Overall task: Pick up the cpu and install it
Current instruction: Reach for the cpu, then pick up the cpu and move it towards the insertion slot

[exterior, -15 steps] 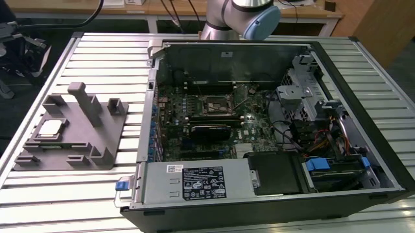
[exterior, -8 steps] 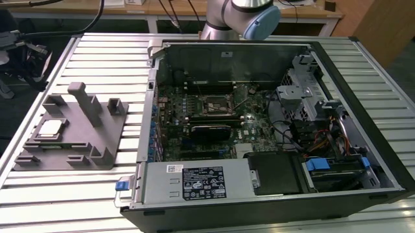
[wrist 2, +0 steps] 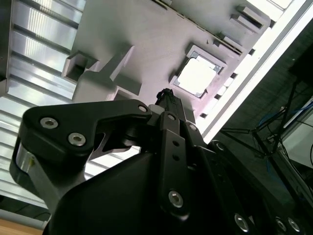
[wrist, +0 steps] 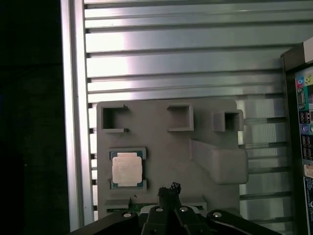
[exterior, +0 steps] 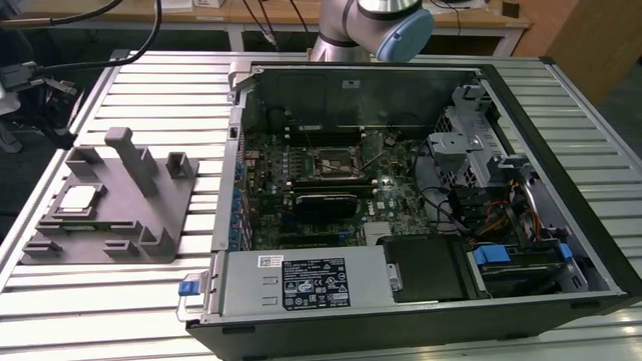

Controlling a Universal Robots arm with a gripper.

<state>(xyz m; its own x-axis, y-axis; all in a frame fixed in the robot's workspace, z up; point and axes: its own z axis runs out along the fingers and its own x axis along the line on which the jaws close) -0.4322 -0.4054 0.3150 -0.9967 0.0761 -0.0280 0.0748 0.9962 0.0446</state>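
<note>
Cpu [wrist: 126, 169], square with a matte silvery lid, sits recessed in the grey plastic fixture [wrist: 161, 147] on a ribbed metal table [wrist: 171, 63]. The black gripper [wrist: 169, 188] is nearby, jaws pressed together, holding nothing.

The arm [exterior: 386, 26] runs off the exterior view's top edge. In the first wrist view the gripper [wrist: 169, 188] hides part of the grey fixture [wrist: 166, 142], and the computer case [wrist: 301, 122] is cut off. In the second wrist view, glare seems to wash out the cpu [wrist 2: 198, 77].
</note>
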